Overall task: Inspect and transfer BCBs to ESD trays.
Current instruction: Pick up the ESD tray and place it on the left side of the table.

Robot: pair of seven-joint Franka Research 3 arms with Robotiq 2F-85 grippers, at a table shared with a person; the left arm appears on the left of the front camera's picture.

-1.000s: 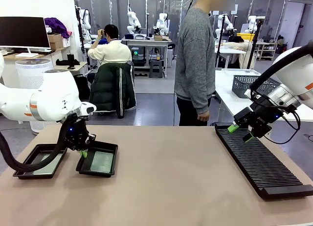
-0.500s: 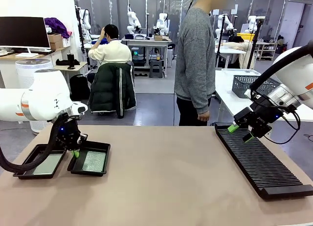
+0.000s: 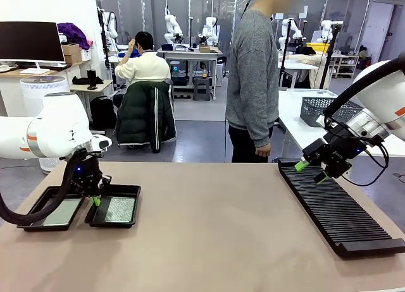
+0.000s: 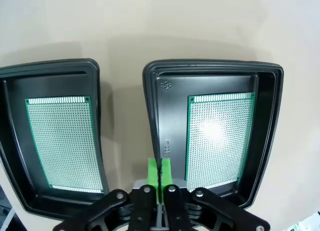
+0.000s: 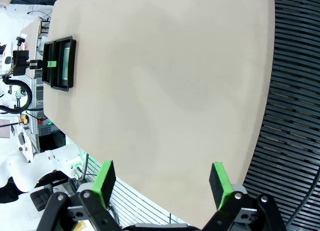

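Two black ESD trays lie side by side at the table's left. A green BCB (image 4: pixel 62 141) lies flat in the left tray (image 4: pixel 50 68), and another BCB (image 4: pixel 217 136) lies in the right tray (image 4: pixel 215 65). My left gripper (image 4: pixel 160 172) is shut, its green pads pinching the right tray's left rim; in the front view this gripper (image 3: pixel 95 200) sits between the left tray (image 3: pixel 38 226) and the right tray (image 3: pixel 134 206). My right gripper (image 3: pixel 310 172) hangs open with nothing in it above the far end of the slotted rack (image 3: pixel 335 210).
A person (image 3: pixel 253 77) stands at the far side of the table, hands down. The long black ribbed rack (image 5: pixel 295 116) runs along the table's right side. Bare tabletop (image 3: pixel 215 235) spreads between the trays and the rack. A grey basket (image 3: pixel 319 109) sits on another table behind.
My left gripper has slid the right tray leftward, close beside the left tray. The right arm has not moved.
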